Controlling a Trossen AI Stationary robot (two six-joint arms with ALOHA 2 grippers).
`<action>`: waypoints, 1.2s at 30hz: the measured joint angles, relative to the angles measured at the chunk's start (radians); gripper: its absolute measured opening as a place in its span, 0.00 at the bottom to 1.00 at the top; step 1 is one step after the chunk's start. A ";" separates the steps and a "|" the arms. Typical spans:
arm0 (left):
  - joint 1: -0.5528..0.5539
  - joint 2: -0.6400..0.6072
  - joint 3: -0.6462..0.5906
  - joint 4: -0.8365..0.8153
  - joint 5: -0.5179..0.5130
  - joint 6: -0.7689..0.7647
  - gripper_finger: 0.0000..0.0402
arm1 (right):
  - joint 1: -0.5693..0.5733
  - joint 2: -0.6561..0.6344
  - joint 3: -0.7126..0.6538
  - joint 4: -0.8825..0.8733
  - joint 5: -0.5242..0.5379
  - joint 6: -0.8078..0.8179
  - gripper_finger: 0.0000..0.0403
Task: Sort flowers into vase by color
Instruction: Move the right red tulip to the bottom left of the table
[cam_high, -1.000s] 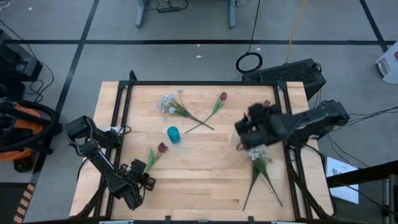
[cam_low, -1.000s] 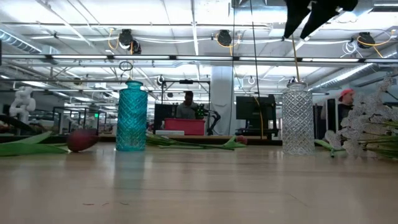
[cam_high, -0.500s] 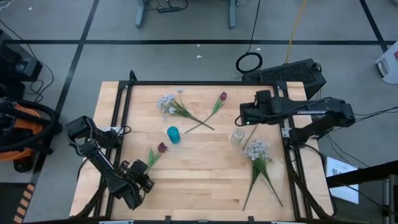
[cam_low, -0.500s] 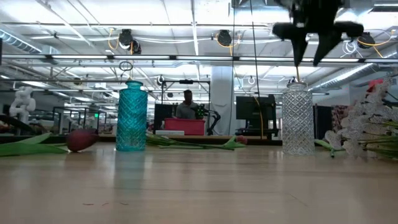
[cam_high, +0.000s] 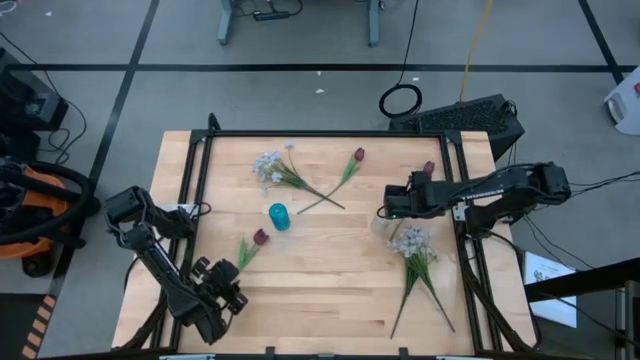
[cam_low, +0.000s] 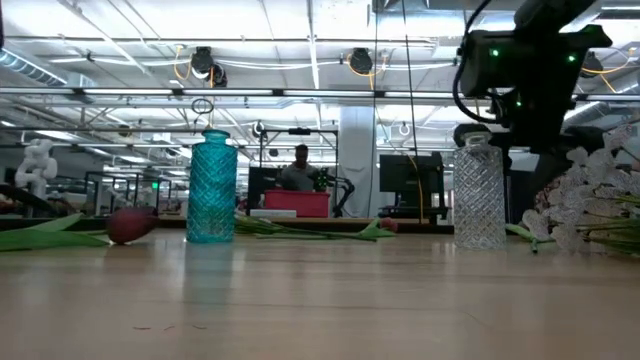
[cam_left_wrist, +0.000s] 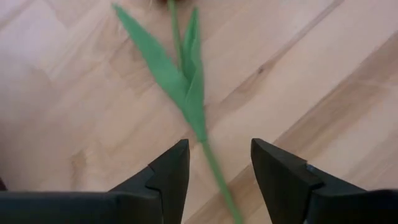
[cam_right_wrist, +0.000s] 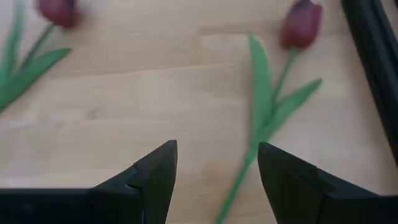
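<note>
nothing sorted yet imo: flowers (cam_high: 283, 173) lie scattered across the surface (cam_high: 320, 290), blue vase (cam_high: 279, 216) and clear vase (cam_low: 479, 192) empty. left end effector (cam_left_wrist: 214, 174) released over a stem near the front-left corner, right end effector (cam_right_wrist: 214, 168) released too.

Teal diamond-cut vase (cam_low: 212, 187), dark red tulip (cam_right_wrist: 301, 23).

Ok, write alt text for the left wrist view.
The left pincer hangs open just above a wooden table, its two dark fingers on either side of a green flower stem. The stem runs away from the camera past two long leaves; its bloom is almost entirely out of frame.
</note>
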 joint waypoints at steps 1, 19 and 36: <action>0.000 0.000 0.005 -0.003 -0.010 0.006 0.45 | 0.002 0.000 -0.006 -0.008 0.002 0.020 0.53; 0.000 0.000 0.015 -0.002 -0.109 0.001 0.45 | -0.008 0.038 -0.011 -0.059 0.021 0.142 0.53; 0.002 0.000 0.015 -0.005 -0.215 0.031 0.45 | -0.008 0.048 -0.185 0.172 0.027 0.205 0.53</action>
